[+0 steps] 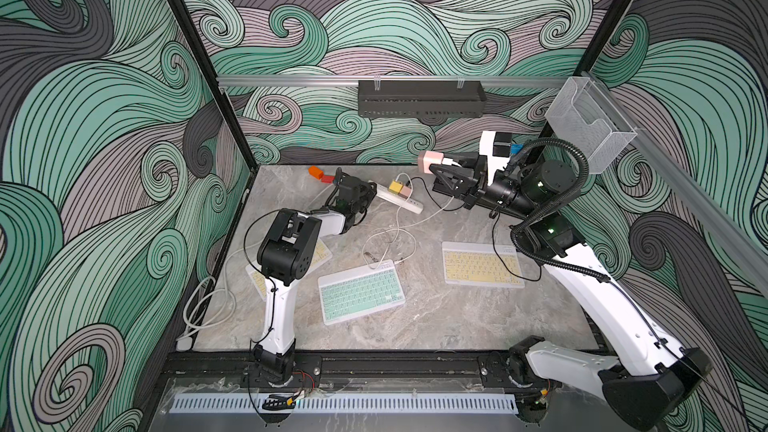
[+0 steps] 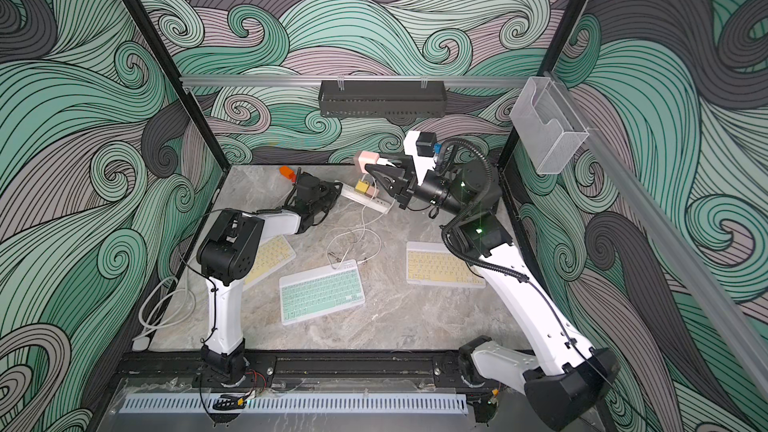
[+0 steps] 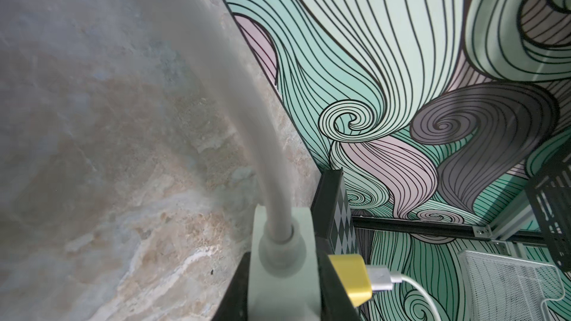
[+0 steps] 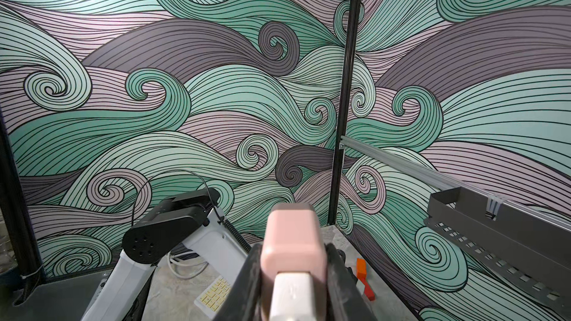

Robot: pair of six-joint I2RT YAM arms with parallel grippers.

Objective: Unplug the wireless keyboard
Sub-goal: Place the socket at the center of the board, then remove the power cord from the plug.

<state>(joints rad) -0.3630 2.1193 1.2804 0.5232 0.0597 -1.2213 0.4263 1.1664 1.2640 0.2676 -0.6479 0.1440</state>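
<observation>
Bracing power strip against lifting: left end effector is clamped on its corded end. Held clear above strip, pink charger, white plug attached, is gripped in right end effector. At worktop centre mint keyboard lies flat; socket end judged freed.
</observation>
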